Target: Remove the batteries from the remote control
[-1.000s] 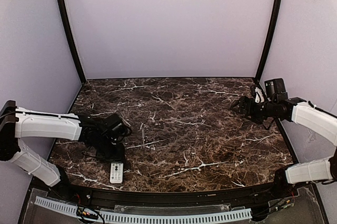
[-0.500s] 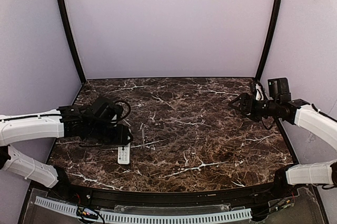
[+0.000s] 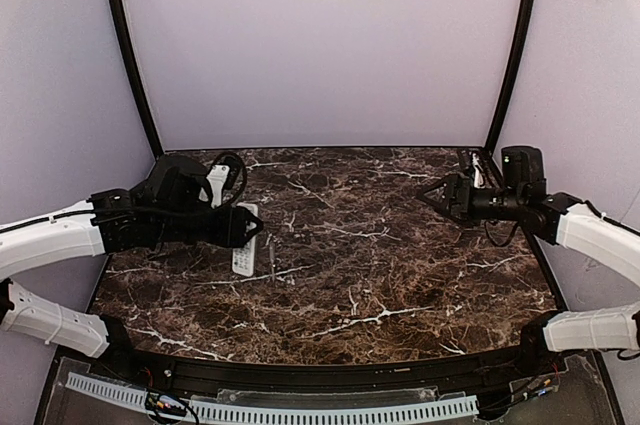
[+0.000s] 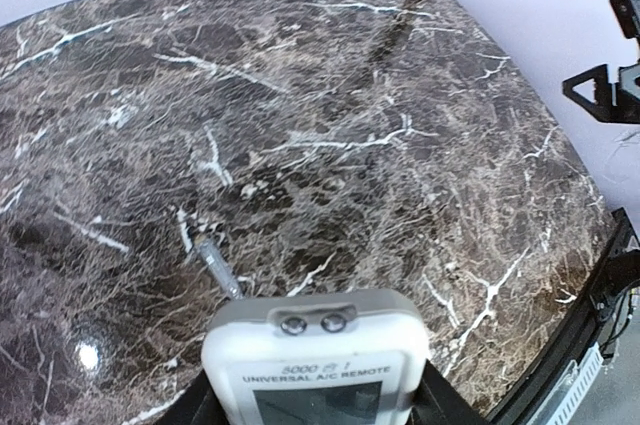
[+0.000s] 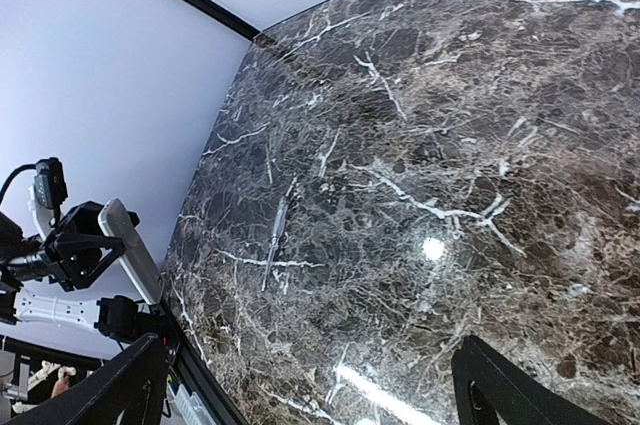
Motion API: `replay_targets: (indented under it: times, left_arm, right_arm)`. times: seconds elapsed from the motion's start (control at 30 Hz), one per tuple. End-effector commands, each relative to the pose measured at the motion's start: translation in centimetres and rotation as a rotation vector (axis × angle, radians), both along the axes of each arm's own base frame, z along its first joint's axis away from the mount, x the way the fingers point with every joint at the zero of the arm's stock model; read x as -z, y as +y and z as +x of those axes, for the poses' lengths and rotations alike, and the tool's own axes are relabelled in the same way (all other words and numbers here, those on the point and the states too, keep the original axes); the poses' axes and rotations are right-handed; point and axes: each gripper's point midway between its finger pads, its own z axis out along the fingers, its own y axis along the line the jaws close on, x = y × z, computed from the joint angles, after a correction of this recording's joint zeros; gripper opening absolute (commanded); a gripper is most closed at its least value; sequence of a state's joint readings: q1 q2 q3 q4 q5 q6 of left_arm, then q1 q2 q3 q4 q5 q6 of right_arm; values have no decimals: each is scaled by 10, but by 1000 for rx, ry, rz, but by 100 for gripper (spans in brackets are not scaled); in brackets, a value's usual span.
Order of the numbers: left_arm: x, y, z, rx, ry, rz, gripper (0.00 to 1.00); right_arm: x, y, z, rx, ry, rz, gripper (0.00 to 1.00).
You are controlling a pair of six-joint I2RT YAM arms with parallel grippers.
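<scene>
Over the left half of the marble tabletop, the remote control is clamped by its long edges between the fingers of the left gripper. It is raised clear of the surface and tilted, with its white front turned toward the wrist camera. Two small bulbs are seen at its far end, above the printed words "UNIVERSAL A/C REMOTE", and that end is pointed away from the wrist. Just beyond it, a slim grey tool is laid flat on the marble, apart from the remote control. Across the table, near the right edge, the right gripper is held above the surface, its fingers spread wide with nothing between them.
</scene>
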State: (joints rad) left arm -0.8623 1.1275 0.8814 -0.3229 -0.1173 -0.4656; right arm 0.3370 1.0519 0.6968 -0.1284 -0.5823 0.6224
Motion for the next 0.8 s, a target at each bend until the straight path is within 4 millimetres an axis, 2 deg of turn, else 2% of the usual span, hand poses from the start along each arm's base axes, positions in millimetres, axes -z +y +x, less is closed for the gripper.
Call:
replay_targets:
  times: [0.0,0.1,0.17,0.33,0.53,0.57,0.67,0.77]
  left_arm:
    - [-43,-33,-2,161,-110,-118,0]
    - [-70,-52,-6,239,-168,-236,0]
    - [-86,-67,-16,330,-187,-319,0]
    - [-120,-89,-25,451,-242,-450,0]
    - [-155,-106,-38,568,-294,-616,0]
    - [-157,-109,-40,581,-280,-638,0]
    - [-177,-113,-43,620,-319,-724,0]
    - [-184,-116,-43,633,-321,-769,0]
  right_arm:
    - [-17,26,-8,-95,-70,83,99]
    - [-28,47,-19,-175,-135,116,99]
    - [-36,62,-28,-237,-180,135,99]
    - [-56,98,-56,-393,-323,184,99]
    - [-78,135,-86,-542,-468,254,99]
    - [-80,141,-89,-558,-484,256,99]
    - [-86,157,-94,-596,-532,257,99]
    - [-91,172,-99,-615,-574,255,98]
